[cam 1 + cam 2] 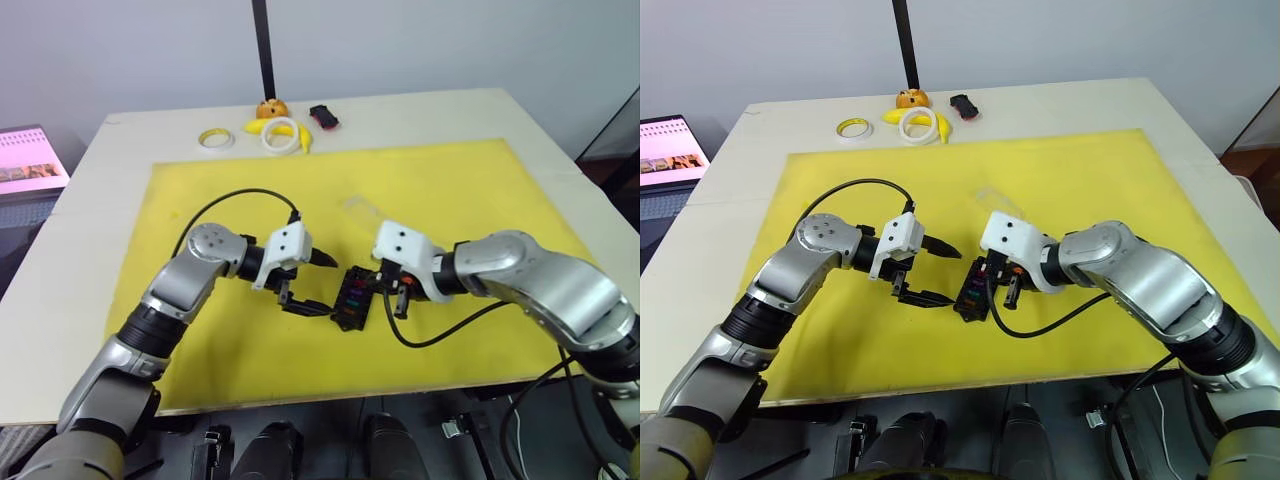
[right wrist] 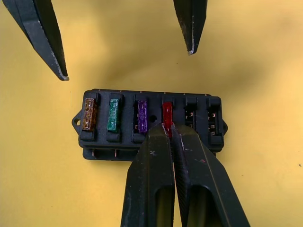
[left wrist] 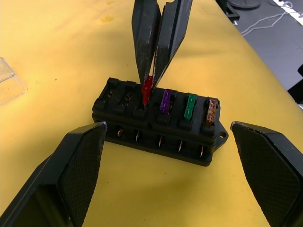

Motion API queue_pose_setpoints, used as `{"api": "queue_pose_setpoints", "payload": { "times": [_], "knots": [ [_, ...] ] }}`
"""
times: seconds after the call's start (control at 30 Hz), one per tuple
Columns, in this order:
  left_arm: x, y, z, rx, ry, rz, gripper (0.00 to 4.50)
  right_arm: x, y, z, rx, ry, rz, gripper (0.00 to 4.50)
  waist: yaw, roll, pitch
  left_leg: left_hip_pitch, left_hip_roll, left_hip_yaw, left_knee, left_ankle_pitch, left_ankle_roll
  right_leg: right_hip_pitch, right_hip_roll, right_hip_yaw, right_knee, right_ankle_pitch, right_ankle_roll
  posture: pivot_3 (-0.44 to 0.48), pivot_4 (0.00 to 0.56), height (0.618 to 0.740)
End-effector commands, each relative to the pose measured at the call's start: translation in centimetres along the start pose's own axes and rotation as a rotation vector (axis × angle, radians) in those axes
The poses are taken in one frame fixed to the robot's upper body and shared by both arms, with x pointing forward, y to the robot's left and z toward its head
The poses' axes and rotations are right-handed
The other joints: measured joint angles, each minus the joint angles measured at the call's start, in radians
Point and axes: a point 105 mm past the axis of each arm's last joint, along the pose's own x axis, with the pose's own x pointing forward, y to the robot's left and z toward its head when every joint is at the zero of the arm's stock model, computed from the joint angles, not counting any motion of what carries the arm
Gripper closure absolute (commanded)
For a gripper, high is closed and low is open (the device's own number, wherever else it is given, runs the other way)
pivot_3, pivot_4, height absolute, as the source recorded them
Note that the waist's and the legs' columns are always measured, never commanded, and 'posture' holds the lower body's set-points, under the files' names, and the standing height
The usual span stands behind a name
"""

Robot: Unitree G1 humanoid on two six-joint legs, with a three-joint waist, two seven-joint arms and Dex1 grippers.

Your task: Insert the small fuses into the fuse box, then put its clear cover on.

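The black fuse box (image 1: 352,297) lies on the yellow mat (image 1: 450,190) between my two grippers. Three small fuses stand in one row of its slots: orange (image 2: 89,114), green (image 2: 113,115) and purple (image 2: 142,116). A red fuse (image 2: 167,112) stands in the slot beside the purple one, and my right gripper (image 2: 168,126) is shut on its top. Two slots beyond the red fuse are empty. My left gripper (image 1: 330,285) is open wide just off the box's left side, its fingertips (image 3: 97,130) level with the box. The clear cover (image 1: 365,212) lies flat on the mat behind the box.
At the table's far edge lie two tape rings (image 1: 215,138) (image 1: 280,137), a yellow and orange toy (image 1: 268,108) and a small black-and-red gadget (image 1: 323,117). A black pole (image 1: 263,45) rises behind them. A laptop (image 1: 30,160) sits off the table's left side.
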Motion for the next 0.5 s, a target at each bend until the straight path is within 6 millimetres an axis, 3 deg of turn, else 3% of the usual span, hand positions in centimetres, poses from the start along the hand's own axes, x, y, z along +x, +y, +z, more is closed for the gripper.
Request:
{"api": "queue_pose_setpoints", "payload": {
  "times": [0.03, 0.5],
  "knots": [
    [-0.3, 0.1, 1.3, 0.062, -0.020, 0.012, 0.08, -0.1, 0.0, 0.6, -0.035, -0.015, -0.011, 4.50, 0.000, 0.000, 0.000, 0.000, 0.000, 0.000, 0.000, 0.000, 0.000, 0.000, 0.000, 0.000, 0.000, 0.000, 0.000, 0.000, 0.150, 0.740],
    [-0.6, 0.0, 1.2, 0.058, -0.013, 0.027, 0.08, -0.6, -0.6, 1.6, -0.029, -0.031, -0.013, 4.50, -0.001, 0.000, 0.000, 0.000, 0.000, 0.000, 0.000, 0.000, 0.000, 0.000, 0.000, 0.000, 0.000, 0.000, 0.000, 0.000, 0.150, 0.740]
  ]
}}
